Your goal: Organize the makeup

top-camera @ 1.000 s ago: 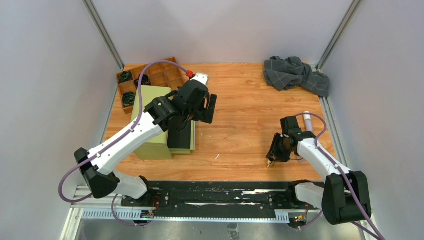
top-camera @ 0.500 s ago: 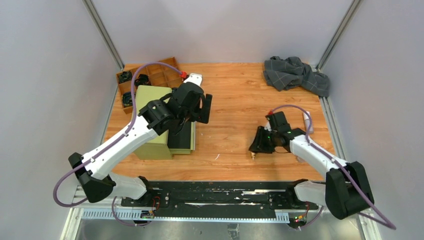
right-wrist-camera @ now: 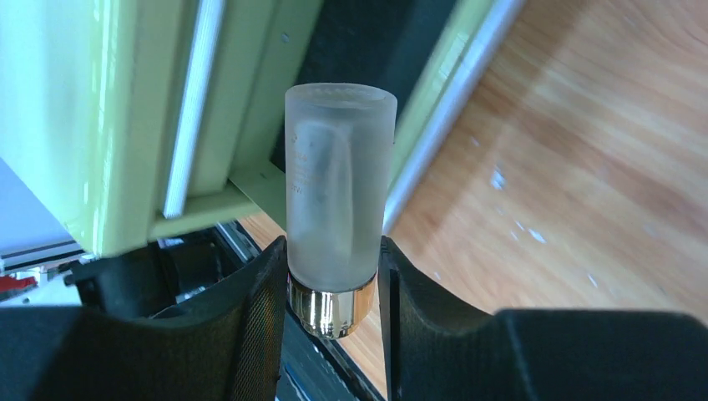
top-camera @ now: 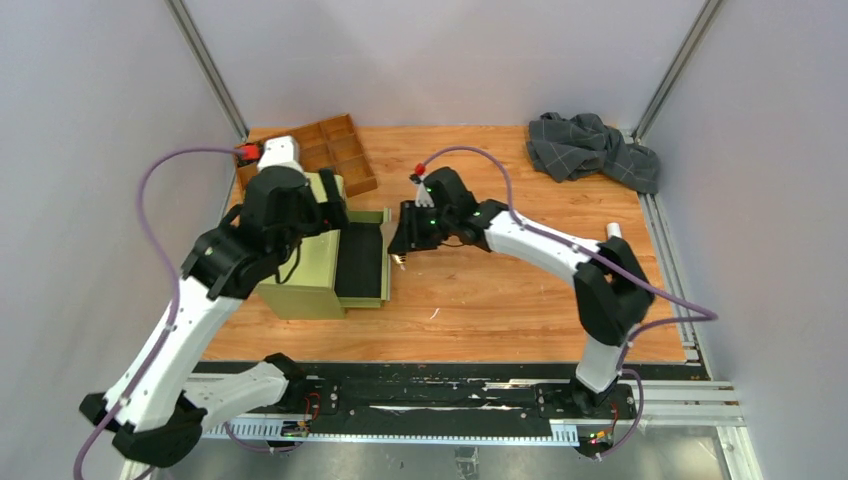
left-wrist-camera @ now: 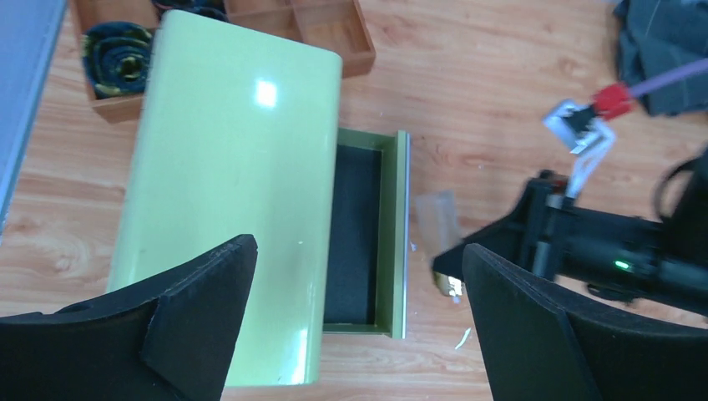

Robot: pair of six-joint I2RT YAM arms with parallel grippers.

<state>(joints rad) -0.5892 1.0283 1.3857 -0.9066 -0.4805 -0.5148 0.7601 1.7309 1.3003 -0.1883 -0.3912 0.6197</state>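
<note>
**Green box [left-wrist-camera: 230, 167] with its drawer [left-wrist-camera: 399, 225] standing open, clear tube [right-wrist-camera: 338, 192] in the right gripper [right-wrist-camera: 334, 276]**

The right gripper is clamping the frosted clear tube near its shiny metal band and is holding it just beside the drawer's outer rim. The drawer is showing a bare black lining. The left gripper [left-wrist-camera: 357, 247] is hovering above the green box, jaws spread wide and gripping nothing. A wooden tray [top-camera: 340, 150] is sitting behind the box. A grey checked cloth [top-camera: 590, 145] is lying at the table's [top-camera: 480, 280] far right corner.

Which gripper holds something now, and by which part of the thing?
The right gripper holds the frosted clear tube near its gold-ringed end; the left gripper is open and empty.
</note>
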